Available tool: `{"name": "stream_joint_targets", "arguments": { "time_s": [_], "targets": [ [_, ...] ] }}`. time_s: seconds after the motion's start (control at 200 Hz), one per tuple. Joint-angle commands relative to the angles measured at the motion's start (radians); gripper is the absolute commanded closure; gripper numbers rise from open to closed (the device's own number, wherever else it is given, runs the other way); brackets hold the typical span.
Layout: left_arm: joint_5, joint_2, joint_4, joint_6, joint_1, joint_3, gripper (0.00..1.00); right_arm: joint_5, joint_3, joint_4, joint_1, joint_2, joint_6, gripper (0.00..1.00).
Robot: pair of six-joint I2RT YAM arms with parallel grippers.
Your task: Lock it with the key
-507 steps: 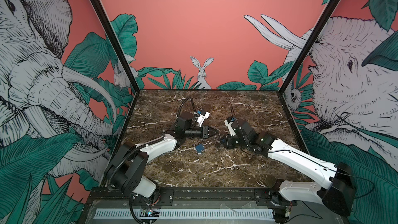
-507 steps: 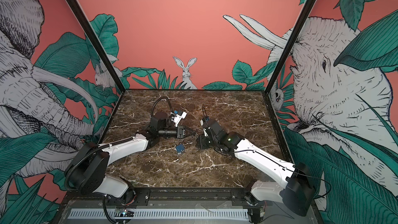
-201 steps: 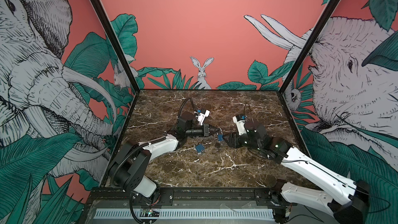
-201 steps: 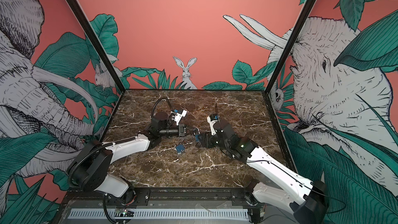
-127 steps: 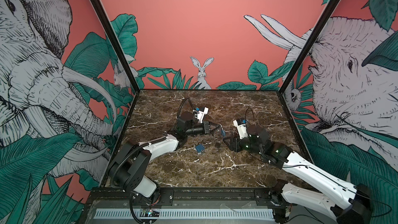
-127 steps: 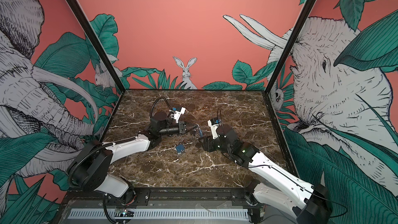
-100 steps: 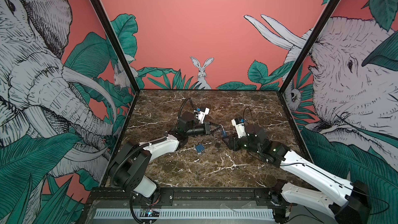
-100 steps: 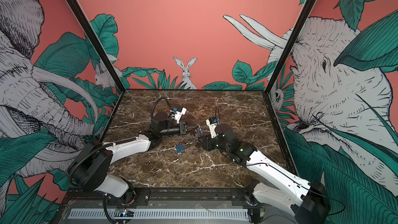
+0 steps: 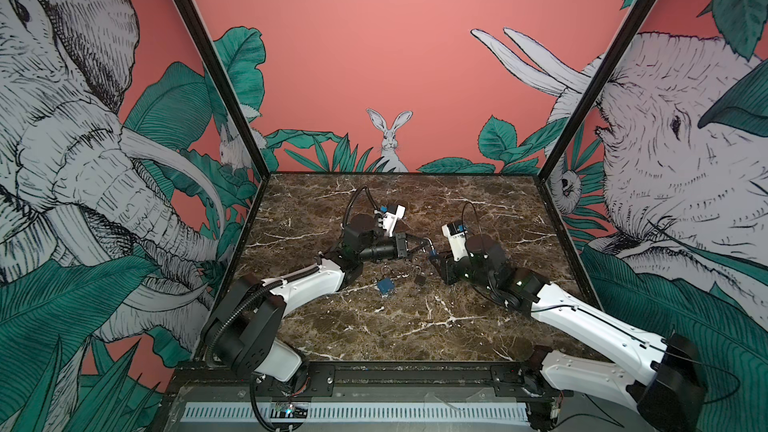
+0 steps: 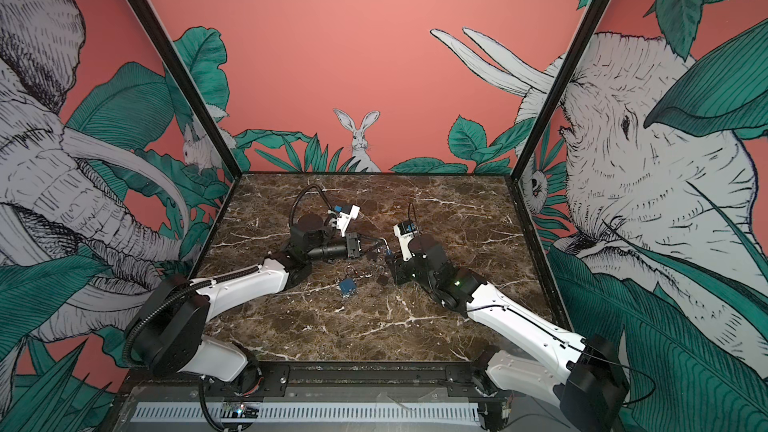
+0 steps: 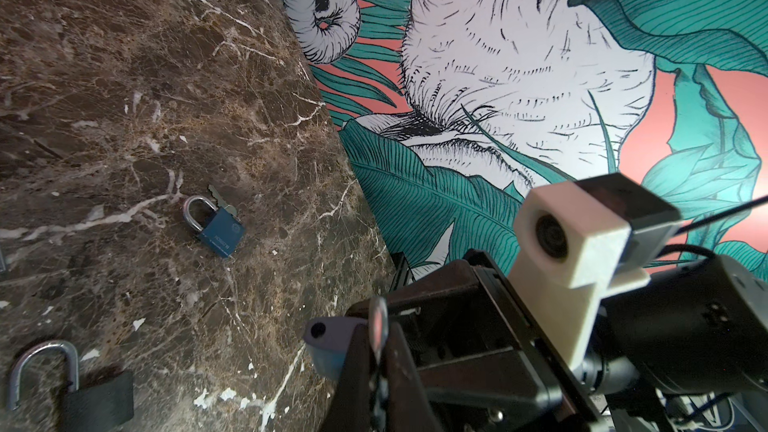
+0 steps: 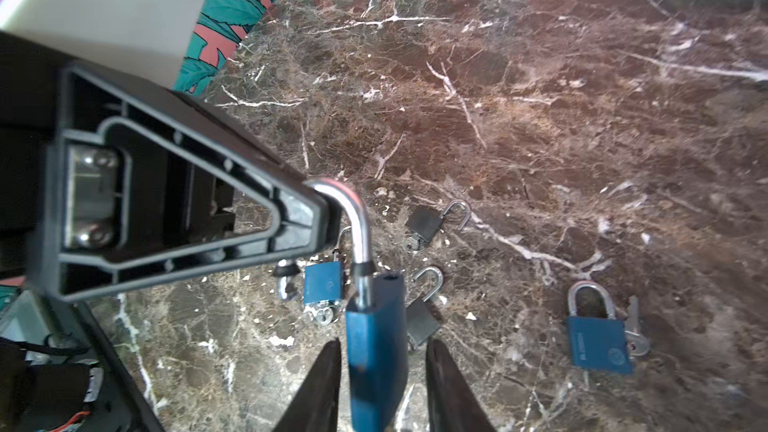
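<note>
Above the brown marble counter (image 9: 415, 326), the black left fingers (image 12: 291, 218) are clamped on the blue metal padlock (image 12: 376, 347), holding it aloft by its steel shackle (image 12: 353, 218). The black right fingers (image 12: 324, 380) stand apart astride its body. The shackle is unseated and no key shows in this padlock, so locking seems barely begun.

The dark brown, white-veined marble-look tabletop (image 12: 540, 118) is smooth and polished, with a soft sheen. The raised blue padlock (image 12: 376, 351) has a satin painted body and a mirror-bright chromed steel shackle (image 12: 357, 218) (it even picks up the pink of the walls). The left gripper (image 9: 413, 248) is matt black moulded plastic, ribbed, with a shiny metal plate (image 12: 89, 197) set in it. The white block-shaped camera mount (image 11: 577, 234) looks grainy, like printed plastic. The small dark grey padlock (image 12: 424, 222) lying flat is dull and matt, its shackle bright. The coral mural walls (image 9: 395, 35) look flat, without gloss.
</note>
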Motion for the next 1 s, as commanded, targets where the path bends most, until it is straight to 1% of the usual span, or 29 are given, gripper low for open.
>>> {"name": "stream_joint_targets", "arguments": {
  "time_s": [0.0,0.36,0.61,0.755,0.805,0.845,0.875,0.95,0.99],
  "targets": [
    [0.001,-0.043,0.020,0.005,-0.006,0.046,1.00,0.033,0.029,0.047,-0.004,0.003,-0.025,0.68],
    [-0.006,-0.047,0.022,0.005,-0.008,0.048,1.00,0.041,0.039,0.050,-0.004,0.032,-0.027,0.69],
    [-0.005,-0.050,0.027,-0.003,-0.008,0.046,1.00,0.061,0.039,0.065,-0.004,0.035,-0.026,0.72],
    [-0.005,-0.050,0.033,-0.006,-0.009,0.047,1.00,0.074,0.037,0.071,-0.004,0.037,-0.028,0.76],
    [-0.005,-0.051,0.034,-0.008,-0.009,0.045,1.00,0.078,0.036,0.073,-0.005,0.040,-0.030,0.78],
    [-0.003,-0.051,0.037,-0.009,-0.009,0.045,1.00,0.079,0.033,0.076,-0.004,0.040,-0.030,0.83],
    [-0.003,-0.052,0.036,-0.009,-0.010,0.045,1.00,0.079,0.033,0.076,-0.006,0.040,-0.031,0.89],
    [-0.001,-0.053,0.035,-0.008,-0.010,0.043,1.00,0.073,0.032,0.077,-0.006,0.037,-0.031,1.00],
    [0.001,-0.055,0.032,-0.005,-0.010,0.042,1.00,0.061,0.033,0.074,-0.007,0.035,-0.031,1.00]
  ]
}}
